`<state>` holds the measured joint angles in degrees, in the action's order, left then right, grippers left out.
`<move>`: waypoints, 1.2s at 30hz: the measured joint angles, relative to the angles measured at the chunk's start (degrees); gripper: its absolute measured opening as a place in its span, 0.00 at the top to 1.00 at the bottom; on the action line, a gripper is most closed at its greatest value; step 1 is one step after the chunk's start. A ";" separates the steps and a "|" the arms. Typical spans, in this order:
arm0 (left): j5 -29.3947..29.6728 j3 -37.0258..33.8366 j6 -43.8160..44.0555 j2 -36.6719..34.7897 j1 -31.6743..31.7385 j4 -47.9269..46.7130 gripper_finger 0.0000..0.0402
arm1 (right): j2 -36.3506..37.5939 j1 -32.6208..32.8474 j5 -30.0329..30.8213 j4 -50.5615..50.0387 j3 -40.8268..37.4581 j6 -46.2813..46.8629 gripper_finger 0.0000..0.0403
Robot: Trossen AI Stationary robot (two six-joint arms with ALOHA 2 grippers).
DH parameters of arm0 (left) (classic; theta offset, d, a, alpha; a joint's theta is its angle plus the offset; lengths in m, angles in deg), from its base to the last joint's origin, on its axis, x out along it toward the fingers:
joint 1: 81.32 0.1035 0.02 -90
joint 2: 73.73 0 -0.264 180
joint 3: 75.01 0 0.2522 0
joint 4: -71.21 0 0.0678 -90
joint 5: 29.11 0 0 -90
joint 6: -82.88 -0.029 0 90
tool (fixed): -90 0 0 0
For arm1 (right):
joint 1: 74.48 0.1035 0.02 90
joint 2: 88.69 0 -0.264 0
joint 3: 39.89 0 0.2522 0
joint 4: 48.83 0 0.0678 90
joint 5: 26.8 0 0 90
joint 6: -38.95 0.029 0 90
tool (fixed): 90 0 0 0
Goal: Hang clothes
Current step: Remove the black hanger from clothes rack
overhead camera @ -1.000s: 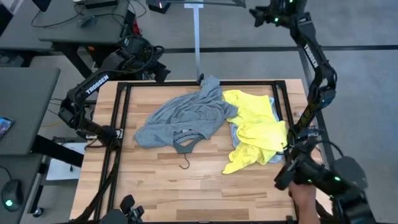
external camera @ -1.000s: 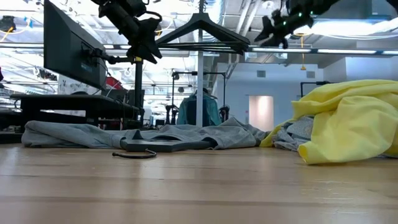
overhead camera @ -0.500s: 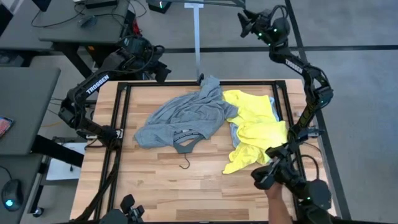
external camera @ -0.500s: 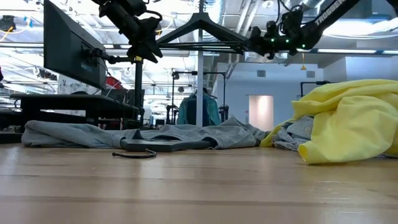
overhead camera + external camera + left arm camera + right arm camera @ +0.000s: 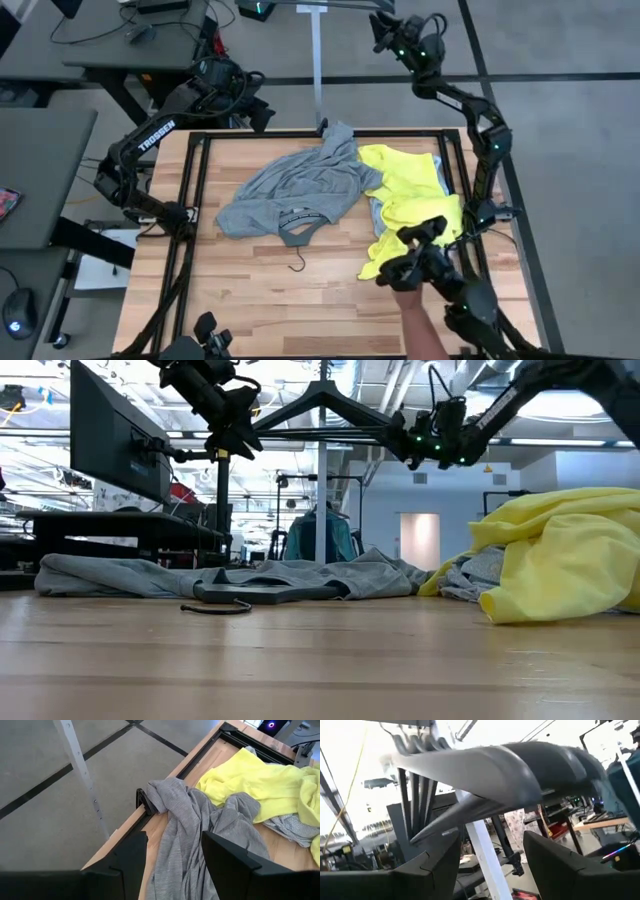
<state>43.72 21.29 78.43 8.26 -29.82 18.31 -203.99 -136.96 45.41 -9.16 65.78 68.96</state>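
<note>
on the near side of the wooden table (image 5: pixel 300 300), a person's hand (image 5: pixel 418 300) reaches in beside the neon-yellow t-shirt (image 5: pixel 410 205), which lies crumpled on the table's right half. a bit of pale blue shirt (image 5: pixel 443 170) shows at its edge, mostly covered. just beside it, in the middle, the grey t-shirt (image 5: pixel 295 190) is spread out, its collar toward the near edge with a black hanger hook (image 5: pixel 296 264) poking out. past the far edge, the left gripper (image 5: pixel 262 112) hovers above the table's far-left corner, fingers spread and empty. farther back, the right gripper (image 5: pixel 381 28) is raised by the black hangers (image 5: pixel 320 415) on the rack pole (image 5: pixel 317 60), fingers spread, gripping nothing.
</note>
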 joint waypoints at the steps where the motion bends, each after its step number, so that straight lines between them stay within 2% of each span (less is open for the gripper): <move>1: 0.00 0.00 0.17 0.00 0.00 -0.03 0.57 | -0.47 0.21 -0.01 0.28 1.25 0.23 0.49; 7: 0.09 0.00 0.24 0.00 0.00 -0.04 0.57 | -2.30 0.84 -0.01 -1.26 6.20 0.15 0.49; 14: 0.94 0.00 0.22 0.00 0.00 -0.04 0.57 | -2.23 0.63 0.03 -2.54 6.96 -0.26 0.52; 22: 0.99 0.00 0.22 0.00 0.00 -0.02 0.57 | -2.19 0.72 1.82 -1.56 6.96 2.67 0.69; 25: 1.01 0.00 0.21 0.00 0.00 -0.02 0.57 | -2.19 1.03 4.27 -1.35 6.96 3.38 0.73; 28: 1.02 0.00 0.22 0.00 0.00 -0.24 0.57 | -2.19 1.03 4.27 -1.59 6.96 3.91 0.75; 34: 1.07 0.00 0.22 0.00 0.00 -0.41 0.57 | -2.05 1.11 3.19 -0.29 6.97 5.97 0.95; 36: 1.14 0.00 0.20 0.00 0.00 -0.43 0.57 | -1.99 1.25 3.75 0.02 7.02 5.50 0.96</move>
<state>44.86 21.29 78.63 8.26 -29.82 17.88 -205.99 -135.71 49.16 -9.14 72.81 74.46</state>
